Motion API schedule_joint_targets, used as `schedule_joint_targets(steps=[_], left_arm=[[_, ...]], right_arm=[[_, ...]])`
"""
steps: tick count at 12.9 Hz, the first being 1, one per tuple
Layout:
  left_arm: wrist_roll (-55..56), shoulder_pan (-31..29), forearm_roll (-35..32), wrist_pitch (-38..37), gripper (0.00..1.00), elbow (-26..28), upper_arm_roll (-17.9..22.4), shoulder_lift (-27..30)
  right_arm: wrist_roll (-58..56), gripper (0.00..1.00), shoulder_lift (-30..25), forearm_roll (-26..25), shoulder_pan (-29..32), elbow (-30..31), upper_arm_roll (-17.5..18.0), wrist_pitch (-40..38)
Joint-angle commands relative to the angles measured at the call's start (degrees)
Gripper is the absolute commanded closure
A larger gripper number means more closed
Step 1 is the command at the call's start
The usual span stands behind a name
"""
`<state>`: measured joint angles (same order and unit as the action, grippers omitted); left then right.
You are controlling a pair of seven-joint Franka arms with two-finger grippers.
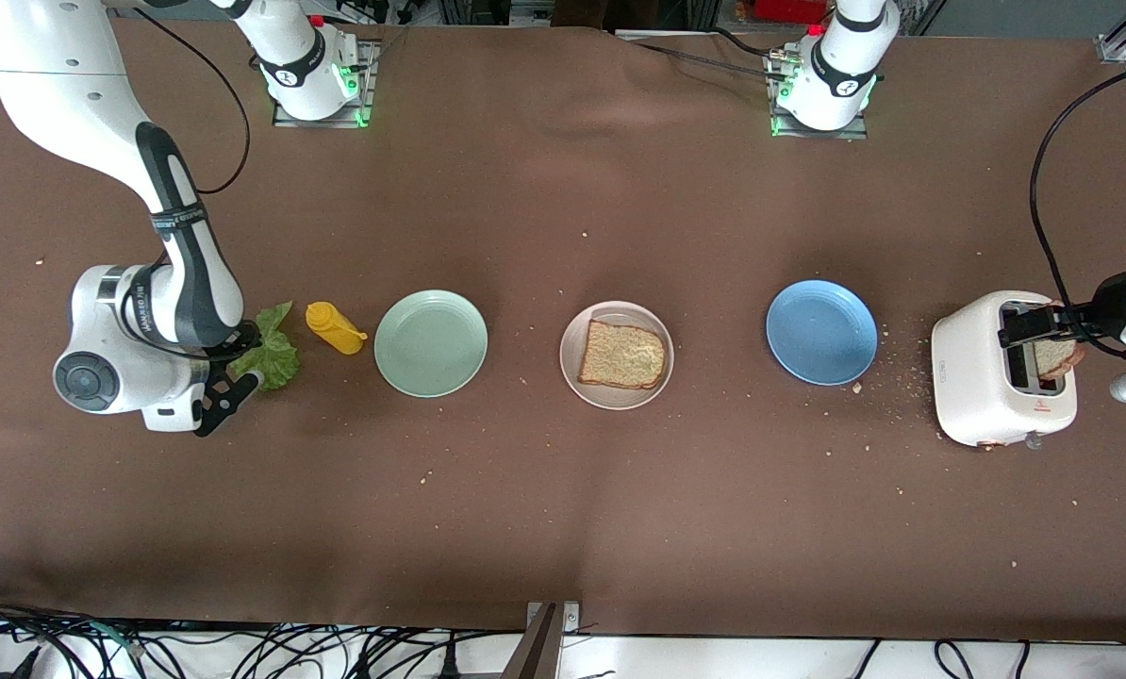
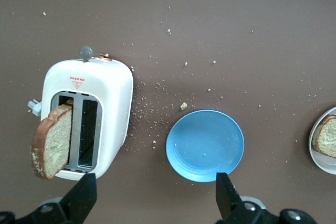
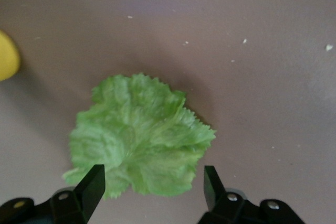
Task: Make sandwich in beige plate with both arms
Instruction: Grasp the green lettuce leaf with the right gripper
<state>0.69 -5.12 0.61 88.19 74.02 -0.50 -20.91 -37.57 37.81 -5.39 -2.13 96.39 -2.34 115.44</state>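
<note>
Beige plate [image 1: 617, 355] sits at the frame's centre holding one slice of brown toast [image 1: 622, 355] and nothing else. Either side of it, the mint-green plate [image 1: 431, 342] and the blue plate [image 1: 821, 332] are bare. At mid-right, a second toast slice [image 1: 1055, 356] stands tilted in a slot of the white toaster [image 1: 978, 382]; the left gripper [image 2: 156, 195] hovers over toaster and blue plate, fingers spread, gripping nothing. At mid-left, the right gripper [image 3: 153, 187] hangs above the lettuce leaf [image 1: 269, 356] lying on the brown cloth [image 1: 563, 490], fingers apart. A yellow bottle [image 1: 335, 327] lies between leaf and green plate.
</note>
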Motion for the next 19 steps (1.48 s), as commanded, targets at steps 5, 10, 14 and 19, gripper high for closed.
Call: schedule_joint_targets(steps=[5, 10, 14, 19], left_arm=[[0.45, 0.37, -1.05, -0.92, 0.0, 0.42, -0.21, 0.52], [0.45, 0.46, -1.05, -1.01, 0.0, 0.51, -0.21, 0.52], [0.45, 0.55, -1.05, -1.18, 0.0, 0.51, -0.21, 0.52], [0.54, 0.55, -1.05, -1.18, 0.0, 0.42, -0.21, 0.43]], right_arm=[[8.12, 0.84, -3.27, -1.64, -0.95, 7.68, 0.06, 4.09], [9.26, 1.0, -3.09, -1.64, -1.65, 7.5, 0.14, 3.3], [9.27, 1.0, -3.62, -1.64, -1.74, 6.8, 0.14, 2.34], [8.56, 1.0, -3.71, -1.64, -1.74, -3.82, 0.23, -11.26]])
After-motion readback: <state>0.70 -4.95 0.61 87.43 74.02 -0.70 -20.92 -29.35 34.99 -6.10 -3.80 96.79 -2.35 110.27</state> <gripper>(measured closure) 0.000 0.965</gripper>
